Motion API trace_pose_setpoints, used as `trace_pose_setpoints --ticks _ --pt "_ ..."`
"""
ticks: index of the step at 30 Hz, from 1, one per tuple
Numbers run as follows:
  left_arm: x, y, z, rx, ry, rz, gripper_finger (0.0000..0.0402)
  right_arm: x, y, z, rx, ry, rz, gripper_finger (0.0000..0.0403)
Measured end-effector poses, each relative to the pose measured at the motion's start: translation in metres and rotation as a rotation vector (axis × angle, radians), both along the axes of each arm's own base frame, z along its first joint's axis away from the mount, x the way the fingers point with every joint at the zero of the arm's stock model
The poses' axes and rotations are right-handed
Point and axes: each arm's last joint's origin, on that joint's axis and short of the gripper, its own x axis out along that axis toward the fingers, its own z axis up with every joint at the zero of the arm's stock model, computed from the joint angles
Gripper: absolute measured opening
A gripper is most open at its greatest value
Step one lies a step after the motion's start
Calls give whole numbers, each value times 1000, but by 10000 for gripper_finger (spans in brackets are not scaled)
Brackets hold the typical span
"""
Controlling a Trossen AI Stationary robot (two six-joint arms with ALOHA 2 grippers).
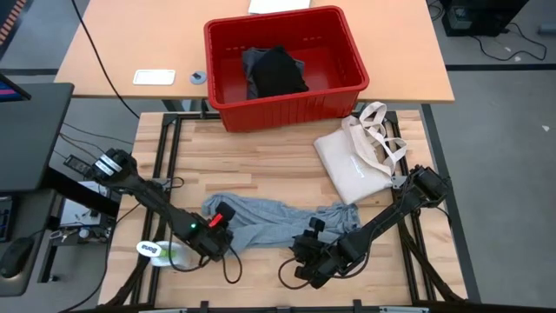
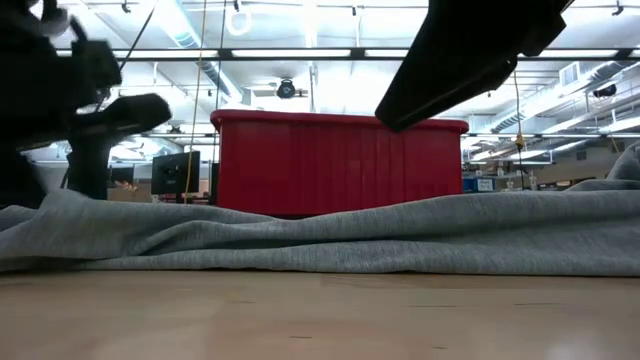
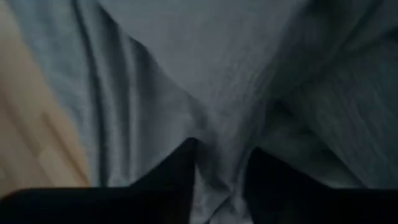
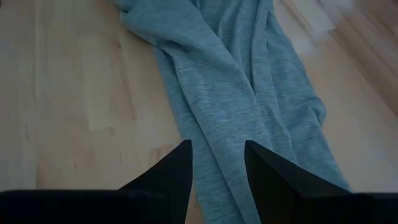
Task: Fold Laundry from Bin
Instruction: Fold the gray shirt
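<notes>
Left gripper (image 3: 221, 177): your fingers stand narrow with a fold of the grey T-shirt (image 1: 261, 219) bunched between them; the grip looks taken, though whether it is firm you cannot tell. In the high view it sits at about 7 o'clock on the table (image 1: 261, 165), at the shirt's left end.

Right gripper (image 4: 217, 168): fingers part-open above a strip of the same cloth, the fabric lying flat below them; they do not pinch it. In the high view it lies near 6 o'clock, just under the shirt's right end.

Grey T-shirt: lies crumpled in a long band across the near half of the table, from 7 toward 4 o'clock. Soft, light, limp; it will sag and drag rather than hold shape. Take it at a hem or shoulder edge, not at mid-cloth, and lift both ends together.

Bin (image 1: 347, 87): red, at 12 o'clock, with dark laundry (image 1: 278, 71) inside.

Tote bag (image 1: 356, 161): cream, at 3 o'clock, just beyond the shirt's right end
</notes>
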Motion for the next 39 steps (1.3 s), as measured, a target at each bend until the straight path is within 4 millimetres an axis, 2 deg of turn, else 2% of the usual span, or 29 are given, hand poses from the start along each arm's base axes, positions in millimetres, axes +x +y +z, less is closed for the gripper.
trace_pose_setpoints --ticks 3,5,11,16,24,28,33,36,39 --pt "1 0 13 -31 -53 8 36 0 0 0 0 8 12 154" --pt "-1 -1 24 -58 -87 2 13 0 0 0 3 10 14 154" --pt "-19 -3 63 -169 -223 -39 27 -1 0 -1 1 24 20 154" --pt "-35 -4 91 -284 -332 -89 22 -1 0 -1 -1 32 24 154" --pt "-35 -5 107 -337 -447 -158 19 -2 0 -1 14 43 34 154" --pt "-33 -3 103 -318 -446 -165 19 -3 1 -3 36 80 53 154" --pt "-34 11 67 -339 -413 -27 38 -5 -2 -11 -11 39 30 154" --pt "-37 18 43 -347 -440 15 68 -5 -7 -20 7 25 21 154" --pt "-36 17 36 -406 -492 7 122 -4 -9 -24 49 34 32 154"
